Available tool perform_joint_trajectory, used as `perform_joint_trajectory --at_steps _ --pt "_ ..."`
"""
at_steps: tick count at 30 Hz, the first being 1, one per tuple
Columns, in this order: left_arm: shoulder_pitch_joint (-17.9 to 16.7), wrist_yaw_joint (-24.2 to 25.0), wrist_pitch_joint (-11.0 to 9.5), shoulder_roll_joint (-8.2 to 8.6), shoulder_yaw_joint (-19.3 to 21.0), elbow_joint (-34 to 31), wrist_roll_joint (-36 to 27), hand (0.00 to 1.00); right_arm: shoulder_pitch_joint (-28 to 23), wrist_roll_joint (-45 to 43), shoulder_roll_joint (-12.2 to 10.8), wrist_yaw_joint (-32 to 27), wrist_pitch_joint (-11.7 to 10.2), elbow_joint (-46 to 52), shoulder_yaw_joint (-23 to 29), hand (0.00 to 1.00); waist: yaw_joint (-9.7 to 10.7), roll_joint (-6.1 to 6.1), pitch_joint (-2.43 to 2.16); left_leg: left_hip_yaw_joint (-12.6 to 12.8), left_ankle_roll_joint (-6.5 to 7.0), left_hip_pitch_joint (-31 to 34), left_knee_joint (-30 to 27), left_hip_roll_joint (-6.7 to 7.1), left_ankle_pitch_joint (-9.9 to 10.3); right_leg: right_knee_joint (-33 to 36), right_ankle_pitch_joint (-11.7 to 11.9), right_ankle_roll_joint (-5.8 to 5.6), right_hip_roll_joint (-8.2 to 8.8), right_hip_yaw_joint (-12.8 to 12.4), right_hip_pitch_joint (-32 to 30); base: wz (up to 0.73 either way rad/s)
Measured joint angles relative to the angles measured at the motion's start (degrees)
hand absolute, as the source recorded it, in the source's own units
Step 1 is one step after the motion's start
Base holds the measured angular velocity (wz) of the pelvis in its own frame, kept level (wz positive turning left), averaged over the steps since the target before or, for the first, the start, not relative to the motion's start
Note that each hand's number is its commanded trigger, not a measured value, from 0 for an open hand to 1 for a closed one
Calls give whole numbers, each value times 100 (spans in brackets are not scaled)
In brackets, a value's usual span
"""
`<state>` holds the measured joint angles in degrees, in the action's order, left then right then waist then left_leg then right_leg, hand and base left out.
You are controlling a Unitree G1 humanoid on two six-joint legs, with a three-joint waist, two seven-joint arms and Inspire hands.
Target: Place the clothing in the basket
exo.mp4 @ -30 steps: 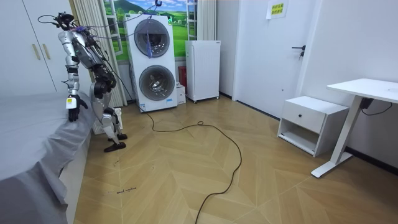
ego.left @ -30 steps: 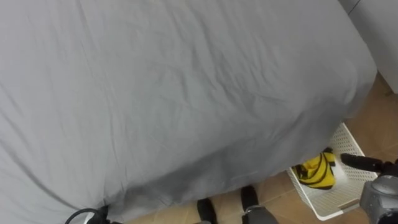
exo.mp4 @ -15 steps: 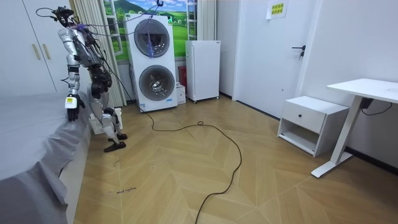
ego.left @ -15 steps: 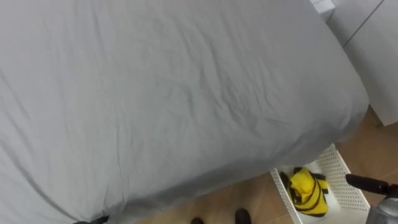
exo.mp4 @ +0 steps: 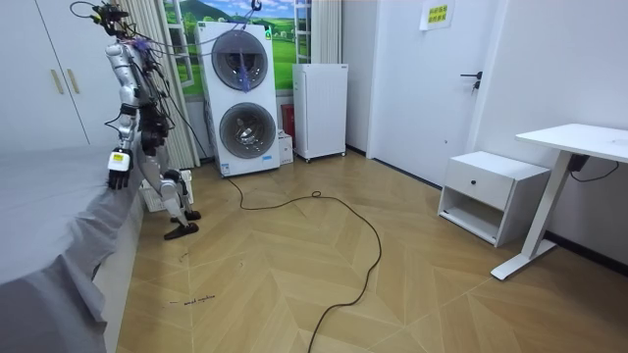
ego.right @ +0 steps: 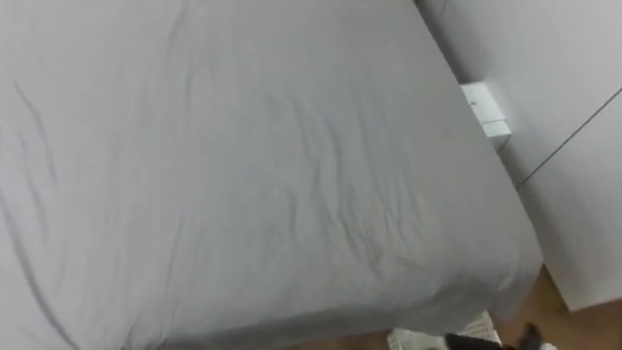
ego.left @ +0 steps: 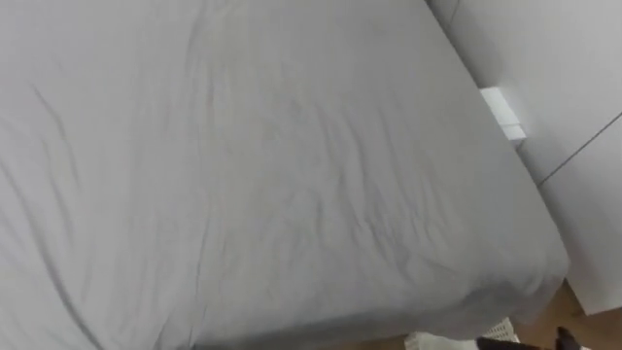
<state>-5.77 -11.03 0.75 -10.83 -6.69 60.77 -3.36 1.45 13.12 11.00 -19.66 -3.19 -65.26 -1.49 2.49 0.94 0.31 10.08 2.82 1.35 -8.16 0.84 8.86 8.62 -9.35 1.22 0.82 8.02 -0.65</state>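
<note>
Dark fingertips of the right hand [ego.left: 498, 343] poke in at 5 o'clock, cut off by the edge; curled or straight cannot be told. At their 9 o'clock a sliver of the white basket [ego.left: 430, 340] peeks from under the grey bed [ego.left: 272, 175], its contents cut off. In the room view the left hand [exo.mp4: 118, 173] hangs over the bed's edge, its fingers too small to read.

The place is judged to be a home: a bedroom with laundry machines in it. A bed [exo.mp4: 44, 211] under a grey sheet [ego.left: 253, 165] is seen beside a white wardrobe [exo.mp4: 44, 83]. Two front-loading machines [exo.mp4: 240, 98] are stacked at the far wall, with a white cabinet [exo.mp4: 320, 108] next to them. A low drawer unit [exo.mp4: 491, 194] and a white desk [exo.mp4: 579, 139] are placed at the room view's right, near a closed door [exo.mp4: 442, 83]. The floor [exo.mp4: 294, 275] is laid in wood parquet.
</note>
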Motion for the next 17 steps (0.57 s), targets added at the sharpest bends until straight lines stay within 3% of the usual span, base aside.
perform_joint_trajectory --at_steps 4,9,12,17 --pt "-35 1 -115 57 4 -2 185 0 -79 -13 -112 281 16 -163 -277 0 -147 7 4 -122 4 -109 -4 26 14 3 -39 -2 10 31 125 15" --pt "-43 1 -183 218 186 -6 414 0 -78 -22 -195 641 16 -177 -350 0 -167 20 7 -245 6 -126 -15 85 13 -3 -59 -8 33 175 227 14" --pt "-107 1 -306 281 258 -13 425 0 -138 -28 -296 732 15 -191 -409 0 -195 72 44 -326 12 -202 -12 97 21 -10 -143 -30 74 318 366 19" --pt "-176 0 -366 334 341 -59 569 0 -245 -27 -409 878 16 -196 -600 0 -316 105 30 -467 11 -198 -13 121 24 -7 -158 -33 90 443 417 15"
